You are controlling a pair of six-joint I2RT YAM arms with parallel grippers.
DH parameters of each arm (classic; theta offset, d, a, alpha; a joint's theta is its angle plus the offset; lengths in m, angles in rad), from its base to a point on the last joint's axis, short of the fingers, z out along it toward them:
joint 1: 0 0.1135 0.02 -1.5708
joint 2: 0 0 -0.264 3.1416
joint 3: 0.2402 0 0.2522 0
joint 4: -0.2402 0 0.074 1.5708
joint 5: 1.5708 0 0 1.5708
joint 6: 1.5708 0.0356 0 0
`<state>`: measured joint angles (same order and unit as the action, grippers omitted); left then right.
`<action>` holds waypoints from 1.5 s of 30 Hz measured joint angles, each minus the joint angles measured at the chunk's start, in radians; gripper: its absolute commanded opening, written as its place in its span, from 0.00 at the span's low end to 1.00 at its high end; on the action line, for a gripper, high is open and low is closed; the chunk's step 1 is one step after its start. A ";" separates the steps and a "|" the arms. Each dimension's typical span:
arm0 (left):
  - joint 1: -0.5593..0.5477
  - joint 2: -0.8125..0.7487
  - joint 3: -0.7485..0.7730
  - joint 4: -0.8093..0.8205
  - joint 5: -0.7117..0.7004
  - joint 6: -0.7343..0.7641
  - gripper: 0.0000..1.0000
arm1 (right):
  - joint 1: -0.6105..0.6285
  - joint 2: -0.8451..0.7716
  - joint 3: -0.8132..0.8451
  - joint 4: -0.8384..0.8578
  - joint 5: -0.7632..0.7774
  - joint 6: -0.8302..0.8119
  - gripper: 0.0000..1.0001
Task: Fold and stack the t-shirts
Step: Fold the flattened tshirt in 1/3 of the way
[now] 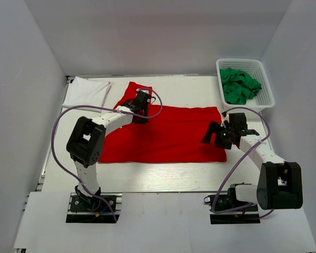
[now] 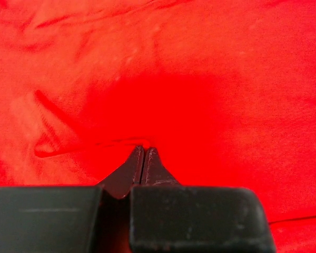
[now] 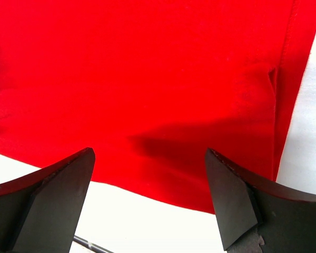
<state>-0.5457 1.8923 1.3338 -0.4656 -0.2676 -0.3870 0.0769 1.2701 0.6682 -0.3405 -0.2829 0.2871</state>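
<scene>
Left gripper [image 2: 143, 150]: pinched shut on the red t-shirt [image 1: 168, 139] by its sleeve.
Right gripper [image 3: 148, 154]: wide open, empty, over its hem corner.
Our advice: seize that corner, then lift both together.

Bare surface [image 1: 147, 176] is lying open along the near edge and beyond the red t-shirt [image 1: 168, 134]; the basket [image 1: 268, 88] is blocking the far right corner, the white t-shirt [image 1: 87, 92] the far left.

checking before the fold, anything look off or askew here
Nothing spilled or damaged. The red shirt lies flat, puckered only where the left gripper pinches it; one sleeve juts out at the far edge.
</scene>
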 measured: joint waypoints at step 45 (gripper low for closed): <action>-0.065 0.037 -0.035 0.206 0.103 0.173 1.00 | 0.000 -0.006 0.019 -0.020 0.014 -0.003 0.90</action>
<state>-0.6106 1.9297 1.2991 -0.2596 -0.1646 -0.2138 0.0769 1.2644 0.6872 -0.3607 -0.2687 0.2836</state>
